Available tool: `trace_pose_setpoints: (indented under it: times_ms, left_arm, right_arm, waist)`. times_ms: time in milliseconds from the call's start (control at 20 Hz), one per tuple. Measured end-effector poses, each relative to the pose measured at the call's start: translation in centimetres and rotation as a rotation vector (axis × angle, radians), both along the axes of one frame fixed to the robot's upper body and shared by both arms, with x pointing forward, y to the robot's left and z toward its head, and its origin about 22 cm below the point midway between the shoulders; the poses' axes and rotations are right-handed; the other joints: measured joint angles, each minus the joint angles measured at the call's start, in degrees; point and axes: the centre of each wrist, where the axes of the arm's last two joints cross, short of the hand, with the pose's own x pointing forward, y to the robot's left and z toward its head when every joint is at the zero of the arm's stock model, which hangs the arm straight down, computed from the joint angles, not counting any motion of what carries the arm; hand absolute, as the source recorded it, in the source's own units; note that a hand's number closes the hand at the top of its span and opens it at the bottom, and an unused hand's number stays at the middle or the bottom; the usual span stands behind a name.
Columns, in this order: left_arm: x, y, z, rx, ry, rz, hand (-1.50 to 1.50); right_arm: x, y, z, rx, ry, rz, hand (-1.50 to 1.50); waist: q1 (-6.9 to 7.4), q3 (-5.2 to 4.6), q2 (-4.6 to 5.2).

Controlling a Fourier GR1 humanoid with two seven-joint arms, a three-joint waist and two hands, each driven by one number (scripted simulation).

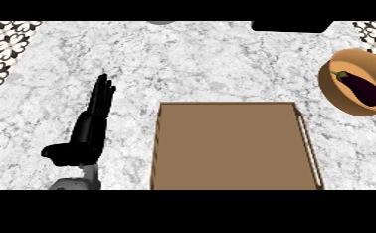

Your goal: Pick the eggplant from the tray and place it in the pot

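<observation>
We see the eggplant (357, 87) already lying in the pot (339, 93), the tray (231, 147) bare; our left hand (89, 127) rests on the bench (183, 62), fingers straight, holding nothing.

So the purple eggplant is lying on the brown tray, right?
No. The eggplant is purple, but it lies in the pot at the counter's right edge, not on the tray, which is brown. The head view shows this.

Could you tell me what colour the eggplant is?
Dark purple, green stem; eggplant lies in the pot, head view.
</observation>
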Motion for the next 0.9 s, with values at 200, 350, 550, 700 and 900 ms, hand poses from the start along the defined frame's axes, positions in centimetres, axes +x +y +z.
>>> trace_pose_setpoints:
  times_ms: [200,350,550,700,900]
  left_arm:
    - [0.1,0.1,-0.1,-0.001,0.001,0.002,0.00]
    - [0.4,0.2,0.1,-0.002,-0.003,-0.002,0.00]
    - [0.4,0.0,0.1,-0.005,-0.005,-0.009,0.00]
    - [0.3,0.0,0.0,-0.003,-0.006,-0.009,0.00]
    - [0.1,0.2,0.0,-0.006,-0.007,-0.006,0.00]
  right_arm:
    - [-1.5,-1.5,0.7,0.012,-0.038,-0.002,-1.50]
    - [-2.3,-2.1,0.4,0.014,-0.047,-0.010,-1.50]
    - [-3.5,-3.1,0.8,0.011,-0.056,-0.034,-1.50]
    - [-4.4,-3.7,1.0,0.035,-0.080,-0.067,-1.50]
    - [-5.7,-4.7,1.5,0.060,-0.108,-0.118,-1.50]
  waist:
    - [0.17,0.04,0.17]
    - [0.28,0.10,0.30]
    - [0.53,0.15,0.34]
    - [0.60,0.19,0.34]
    - [0.67,0.27,0.42]
